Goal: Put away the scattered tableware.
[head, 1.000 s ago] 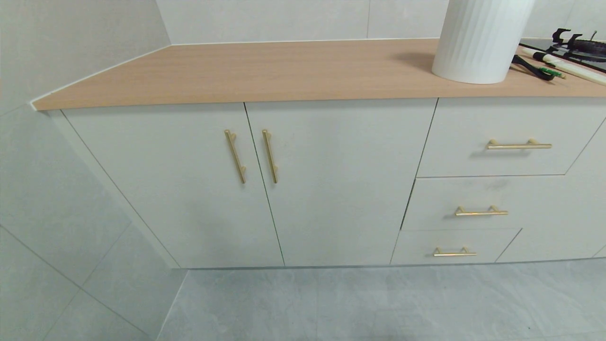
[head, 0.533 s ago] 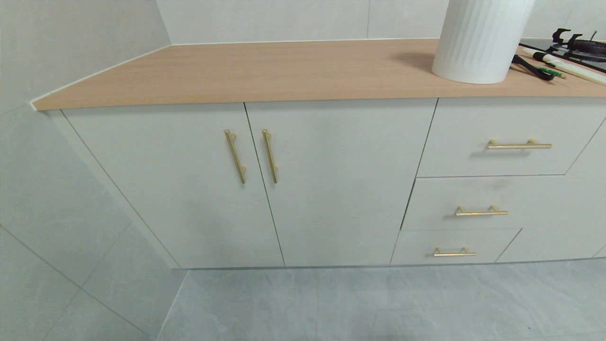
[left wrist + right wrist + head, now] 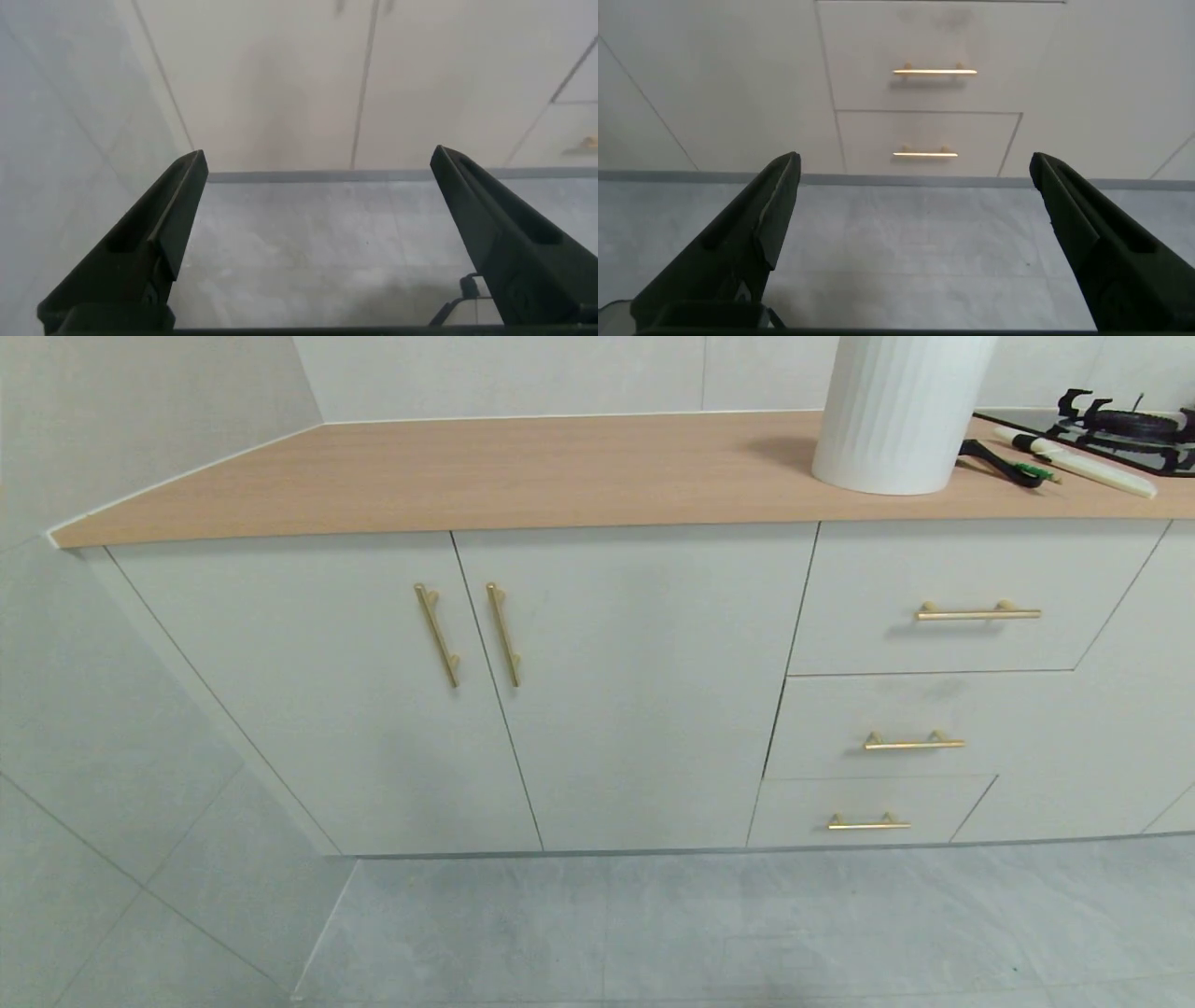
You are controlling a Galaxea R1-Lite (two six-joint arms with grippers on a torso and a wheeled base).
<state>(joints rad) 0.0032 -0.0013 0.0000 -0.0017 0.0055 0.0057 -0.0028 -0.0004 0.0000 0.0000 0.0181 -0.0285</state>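
Kitchen unit from the head camera, with both wrist views. The white ribbed container point(image 3: 896, 415), at one o'clock on the wooden countertop point(image 3: 467, 467), is cut off by the upper edge, so its mouth and contents cannot be seen. The scattered tableware lies at the container's three o'clock. A black-handled utensil point(image 3: 1001, 463) is just beside it, and whether the two touch cannot be told. The utensil's green end is too small to identify. A cream-coloured utensil point(image 3: 1074, 460) lies next along, of a kind that cannot be made out. The stove burner point(image 3: 1125, 425) behind them is cut off at the right edge. Below the countertop, the two cabinet doors point(image 3: 327, 709) and the top drawer point(image 3: 971, 579), middle drawer point(image 3: 915, 719) and bottom drawer point(image 3: 868, 803) are closed, each with a gold handle. The left gripper point(image 3: 318, 163) hangs low over the grey floor point(image 3: 653, 933), its fingers point(image 3: 159, 233) spread wide, facing the foot of the doors. The right gripper point(image 3: 915, 166), likewise spread wide, faces the two lower drawers. Both utensils lie up on the countertop, well apart from either pair of fingers.
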